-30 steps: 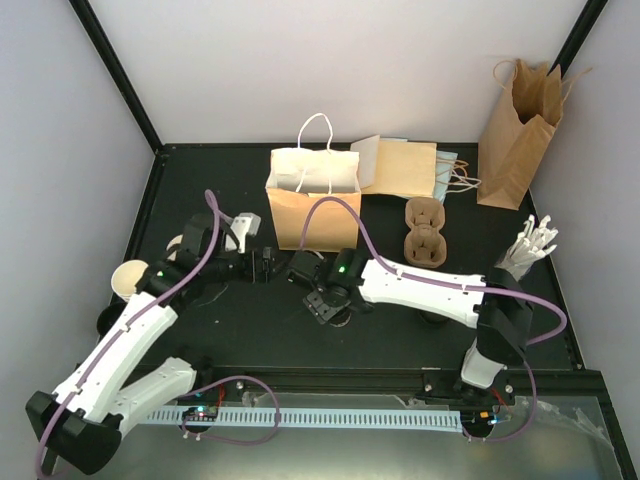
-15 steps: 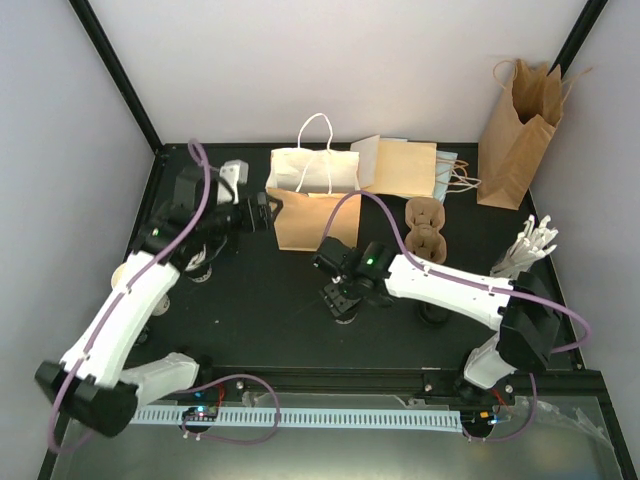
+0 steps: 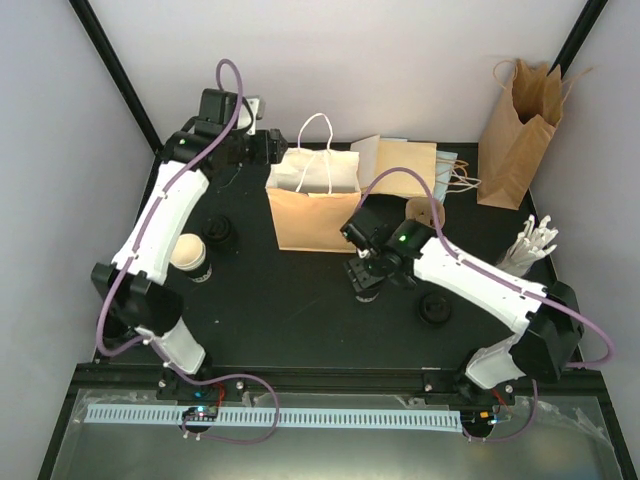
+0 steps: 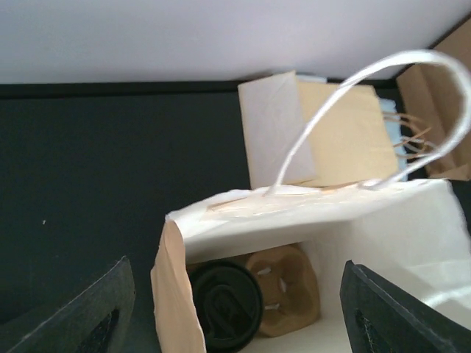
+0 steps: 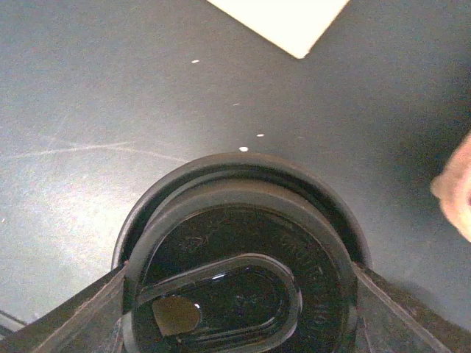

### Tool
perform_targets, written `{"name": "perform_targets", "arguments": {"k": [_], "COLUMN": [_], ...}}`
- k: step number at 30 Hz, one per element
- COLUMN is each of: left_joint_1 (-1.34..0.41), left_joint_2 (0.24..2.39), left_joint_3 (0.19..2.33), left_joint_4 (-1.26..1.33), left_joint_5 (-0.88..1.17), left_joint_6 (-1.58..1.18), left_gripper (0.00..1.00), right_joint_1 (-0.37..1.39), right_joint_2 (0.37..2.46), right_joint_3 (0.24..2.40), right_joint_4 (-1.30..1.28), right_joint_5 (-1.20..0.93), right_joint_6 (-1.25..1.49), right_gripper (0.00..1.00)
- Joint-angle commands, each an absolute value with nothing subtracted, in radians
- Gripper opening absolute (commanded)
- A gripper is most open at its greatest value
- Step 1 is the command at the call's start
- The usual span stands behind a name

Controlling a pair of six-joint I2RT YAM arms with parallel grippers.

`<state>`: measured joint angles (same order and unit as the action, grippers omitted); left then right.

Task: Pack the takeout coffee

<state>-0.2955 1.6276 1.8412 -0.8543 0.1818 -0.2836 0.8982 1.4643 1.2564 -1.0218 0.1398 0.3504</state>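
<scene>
Change, left arm: a second ago your left gripper [image 3: 277,150] sat low by the near-left side of the open bag [image 3: 312,215]. It has since swung far and now hangs at the bag's far-left top corner.
Change, right arm: your right gripper [image 3: 365,283] has moved right and slightly farther over the surface [image 3: 290,320], and the held cup [image 5: 235,294] has travelled with it.
Change, left side: with the arm out of the way, a cream cup [image 3: 188,250] and a lidded cup [image 3: 218,231] now show there.
Left gripper state: its black fingers [image 4: 92,316] are spread wide and pinch nothing. The bag's mouth lies below them.
Right gripper state: its fingers press both sides of the held cup's round black lid, just near of the open bag's right end.
Takeout coffee, packed: one bagged cup [image 4: 224,305] stands inside the open bag, its glossy black lid up, beside a moulded pulp carrier [image 4: 283,290].
Takeout coffee, loose: the two cups at left, plus another black-lidded cup [image 3: 435,306] near the right arm.
Open bag: tan kraft outside, white inside, with twisted white paper handles.
Other paper: flat bags [image 3: 400,165] lie behind it. A tall kraft bag [image 3: 515,130] stands far right. A second pulp carrier [image 3: 424,210] is partly hidden behind the right arm.
Surface: matte black with faint scuffs.
</scene>
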Motion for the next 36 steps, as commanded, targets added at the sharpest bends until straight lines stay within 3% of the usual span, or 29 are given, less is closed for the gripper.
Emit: {"name": "perform_targets", "arguments": {"k": [1, 7, 13, 18, 25, 31, 36], "left_joint_1": [-0.287, -0.287, -0.314, -0.352, -0.406, -0.455, -0.527], "left_joint_2": [1.751, 1.843, 1.817, 1.645, 1.422, 1.202, 1.077], "left_joint_3": [1.963, 1.976, 1.943, 1.740, 1.446, 1.200, 1.055], "left_joint_4": [-1.041, -1.080, -1.095, -0.955, -0.739, -0.562, -0.488], "left_joint_5": [0.189, 0.208, 0.193, 0.151, 0.103, 0.066, 0.011], "left_joint_6": [-0.217, -0.210, -0.194, -0.176, -0.182, -0.224, -0.278], "left_gripper": [0.78, 0.70, 0.22, 0.02, 0.02, 0.01, 0.02], "right_joint_1": [0.824, 0.747, 0.739, 0.740, 0.789, 0.887, 1.048], "right_joint_2": [1.393, 1.358, 1.486, 1.560, 1.512, 1.476, 1.343], "right_joint_3": [1.321, 1.564, 2.009, 2.228, 2.150, 2.003, 1.724], "right_joint_4": [-1.086, -1.219, -1.375, -1.379, -1.259, -1.240, -1.137], "right_joint_5": [0.204, 0.312, 0.383, 0.271, 0.107, 0.137, 0.228], "right_joint_6": [0.382, 0.363, 0.328, 0.287, 0.238, 0.267, 0.311], "right_gripper": [0.73, 0.74, 0.74, 0.73, 0.73, 0.72, 0.72]}}
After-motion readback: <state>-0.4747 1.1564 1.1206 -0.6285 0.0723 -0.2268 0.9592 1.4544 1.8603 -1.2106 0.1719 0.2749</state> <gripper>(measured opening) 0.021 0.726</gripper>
